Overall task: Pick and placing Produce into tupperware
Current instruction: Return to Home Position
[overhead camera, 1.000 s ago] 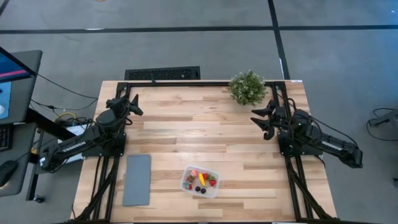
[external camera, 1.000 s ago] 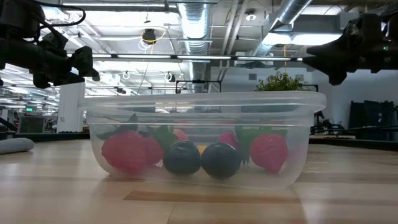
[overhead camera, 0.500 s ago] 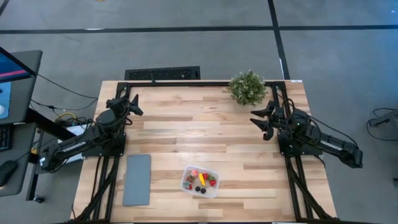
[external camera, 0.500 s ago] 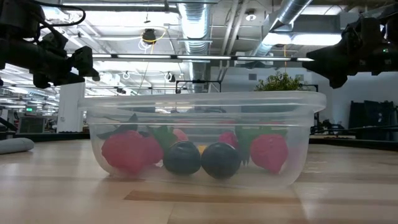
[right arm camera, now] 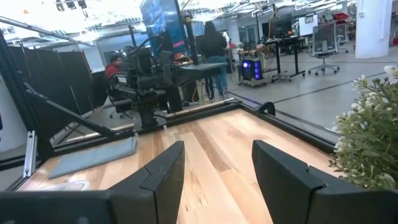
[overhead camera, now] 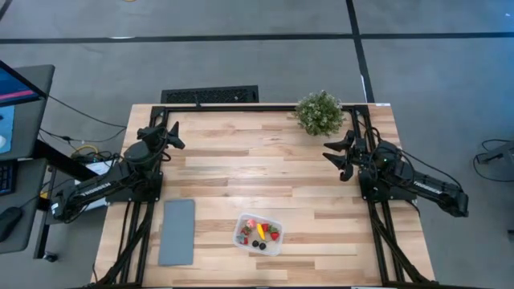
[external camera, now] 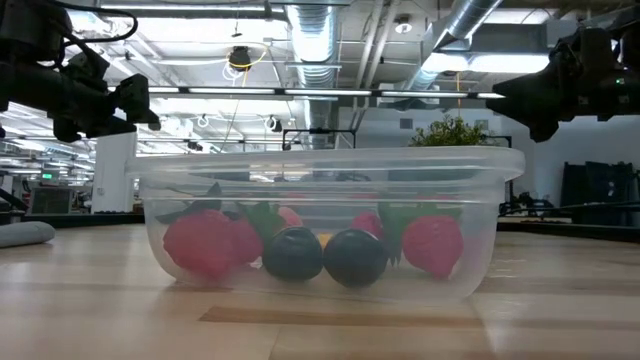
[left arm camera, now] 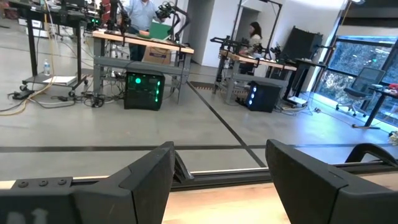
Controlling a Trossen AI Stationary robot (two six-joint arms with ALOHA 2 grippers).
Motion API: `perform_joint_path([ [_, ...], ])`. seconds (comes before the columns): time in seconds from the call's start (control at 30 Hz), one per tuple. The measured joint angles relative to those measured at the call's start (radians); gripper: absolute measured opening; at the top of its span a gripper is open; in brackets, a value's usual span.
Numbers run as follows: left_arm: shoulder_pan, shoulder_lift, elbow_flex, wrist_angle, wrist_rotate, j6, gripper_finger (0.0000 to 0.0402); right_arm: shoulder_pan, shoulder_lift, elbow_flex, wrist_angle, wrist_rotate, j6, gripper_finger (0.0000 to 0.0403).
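Wooden table (overhead camera: 265, 172), tupperware (external camera: 488, 205), lab (left arm camera: 143, 56) beyond

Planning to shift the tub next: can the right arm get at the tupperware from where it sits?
Probably yes. The open right gripper hovers near the table's right side; only bare wood lies between it and the tupperware. The potted plant stands farther back, off that path.

Can't separate the produce (overhead camera: 258, 232) from above, too small. In the low view, catching only a sliver of the yellow piece (external camera: 322, 239) behind the black berries (external camera: 293, 255). Seeing the strawberries (external camera: 200, 243) only hazed through the tupperware (external camera: 480, 200) wall. Losing part of the plant (right arm camera: 373, 137) at the right wrist view's edge.
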Motion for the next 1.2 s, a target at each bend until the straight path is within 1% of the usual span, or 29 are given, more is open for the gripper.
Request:
perform_joint_path([
  [1.2,-0.013,0.000,0.000,0.000,0.000,0.000,0.0245,0.000,0.000,0.000,0.000,0.000,0.000,0.0212],
])
